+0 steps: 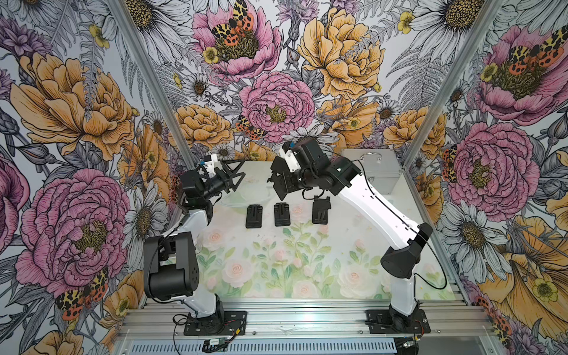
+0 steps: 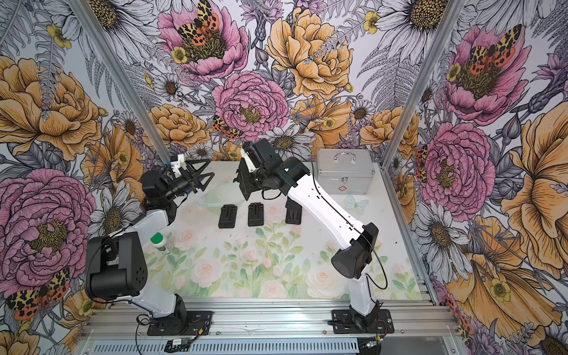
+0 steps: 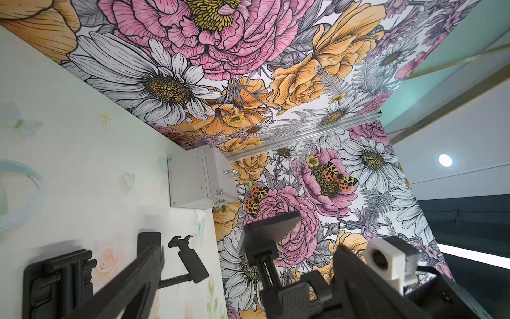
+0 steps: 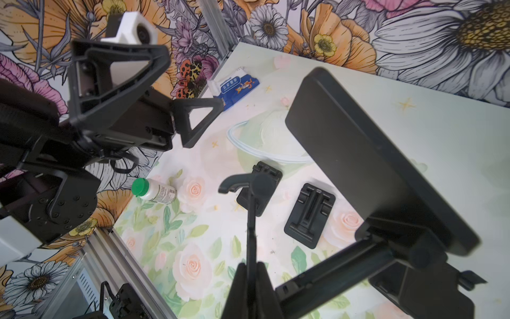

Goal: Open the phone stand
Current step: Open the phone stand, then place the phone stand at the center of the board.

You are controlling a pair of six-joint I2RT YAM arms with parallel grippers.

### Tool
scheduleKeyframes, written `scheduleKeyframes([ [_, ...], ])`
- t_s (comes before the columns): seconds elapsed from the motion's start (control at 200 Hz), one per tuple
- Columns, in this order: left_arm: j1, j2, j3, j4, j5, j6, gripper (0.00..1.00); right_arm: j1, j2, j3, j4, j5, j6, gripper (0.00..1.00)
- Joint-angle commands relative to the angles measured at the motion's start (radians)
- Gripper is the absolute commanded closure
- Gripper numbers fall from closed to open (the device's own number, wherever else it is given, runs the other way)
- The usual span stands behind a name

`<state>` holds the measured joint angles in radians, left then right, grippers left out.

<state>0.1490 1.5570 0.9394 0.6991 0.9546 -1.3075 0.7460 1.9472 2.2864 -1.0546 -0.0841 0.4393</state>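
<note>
Right gripper (image 4: 250, 269) clamped on the unfolded phone stand (image 4: 358, 154); left gripper (image 1: 242, 168) spread wide apart.

Mid-frame on your desk (image 1: 276, 270), in both top views, there's a row: left stand (image 1: 254, 216), middle stand (image 1: 282, 214) just beside it, right stand (image 1: 320, 211) further right. Upper right, your case (image 2: 345, 175) sits at the desk's back corner. The bottle (image 2: 162, 242) lies at the left edge, and the wipes pack (image 4: 237, 87) lies further back along it.
</note>
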Motion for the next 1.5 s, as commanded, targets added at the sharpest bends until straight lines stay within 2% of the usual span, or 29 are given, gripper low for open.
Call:
scheduleKeyframes([
  [0.0,0.017,-0.072,-0.05,-0.034,-0.036,0.045,0.01,-0.073,-0.077,-0.02,0.028,-0.014,0.065,1.0],
  [0.305,0.019,-0.235,-0.211,-0.153,-0.055,0.123,0.01,-0.27,-0.213,-0.163,0.059,-0.097,0.208,1.0],
  [0.52,0.014,-0.346,-0.334,-0.188,-0.074,0.124,0.01,-0.42,-0.41,-0.5,0.268,-0.217,0.371,1.0],
  [0.695,-0.03,-0.424,-0.383,-0.24,-0.122,0.126,0.01,-0.531,-0.549,-0.745,0.42,-0.336,0.477,1.0],
  [0.765,-0.069,-0.469,-0.377,-0.326,-0.163,0.167,0.01,-0.575,-0.607,-0.852,0.494,-0.386,0.529,1.0],
  [0.891,-0.151,-0.594,-0.319,-0.634,-0.293,0.312,0.01,-0.648,-0.702,-1.048,0.644,-0.465,0.627,1.0],
  [1.051,-0.167,-0.72,-0.286,-0.912,-0.371,0.411,0.01,-0.718,-0.791,-1.276,0.823,-0.53,0.754,1.0],
  [1.291,-0.17,-0.864,-0.331,-1.092,-0.405,0.449,0.01,-0.788,-0.863,-1.576,1.131,-0.583,0.982,1.0],
  [1.496,-0.173,-0.867,-0.326,-1.147,-0.411,0.486,0.01,-0.805,-0.859,-1.728,1.293,-0.589,1.089,1.0],
])
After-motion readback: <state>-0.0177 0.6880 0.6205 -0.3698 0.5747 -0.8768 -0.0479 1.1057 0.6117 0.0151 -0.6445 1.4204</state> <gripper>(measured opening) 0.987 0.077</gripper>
